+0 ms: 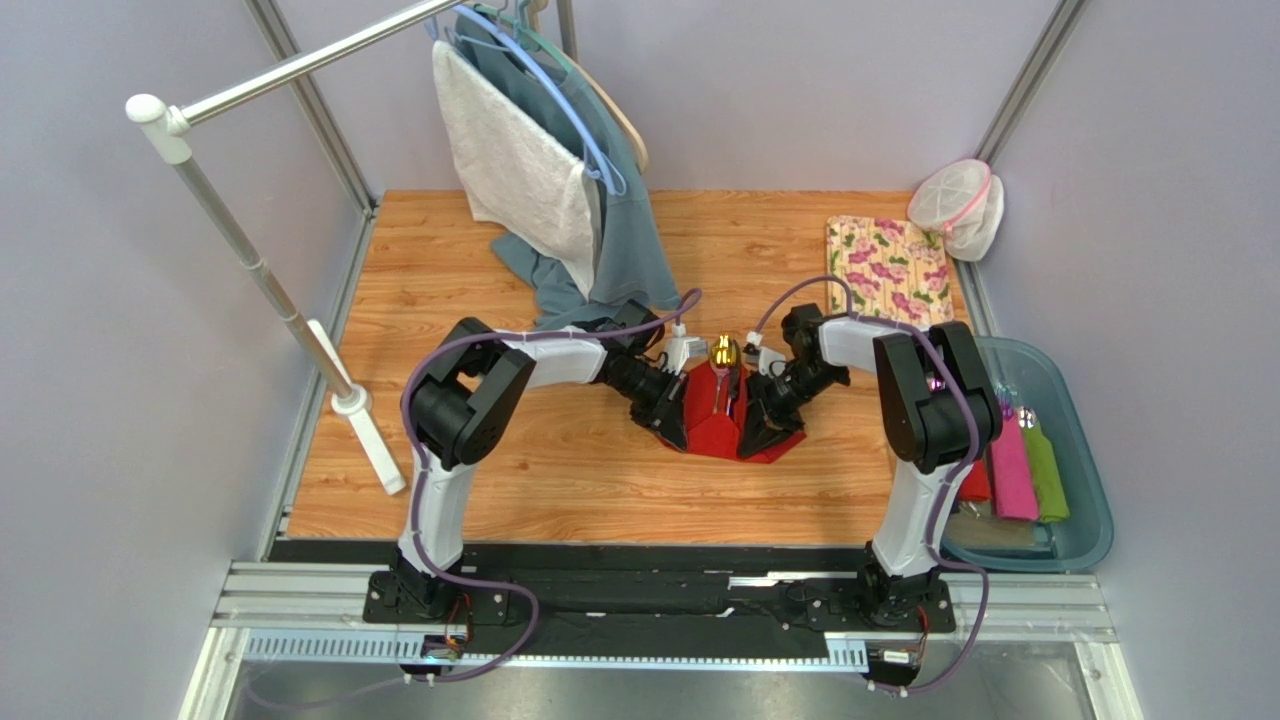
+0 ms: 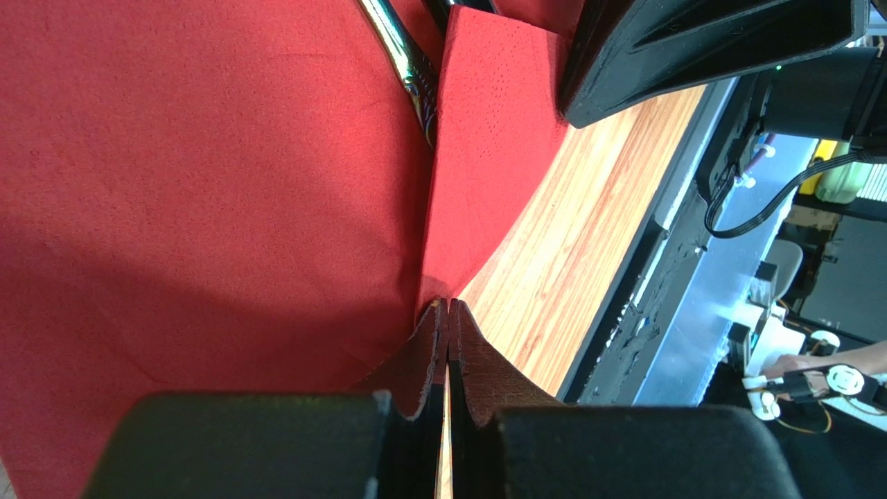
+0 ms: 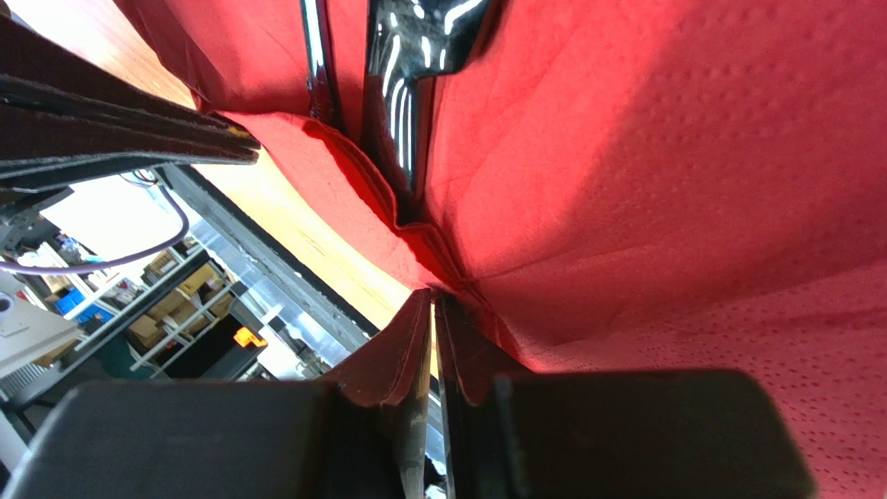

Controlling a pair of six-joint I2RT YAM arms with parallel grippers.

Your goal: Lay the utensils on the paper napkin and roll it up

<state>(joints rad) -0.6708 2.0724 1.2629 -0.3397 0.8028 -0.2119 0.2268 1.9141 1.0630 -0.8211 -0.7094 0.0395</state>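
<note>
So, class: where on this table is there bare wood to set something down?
Free: the front of the table between the paper napkin and the near rail; the back patch between the hanging clothes and the floral cloth. Crowded: the centre, where the left claw and right claw pinch the napkin, utensils between them.

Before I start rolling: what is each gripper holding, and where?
Left gripper pinches the napkin by its near edge; right gripper, the same edge further right.

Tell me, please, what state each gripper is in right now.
Left gripper: closed, pinching the edge of the paper napkin.
Right gripper: closed, pinching the same paper napkin.
</note>
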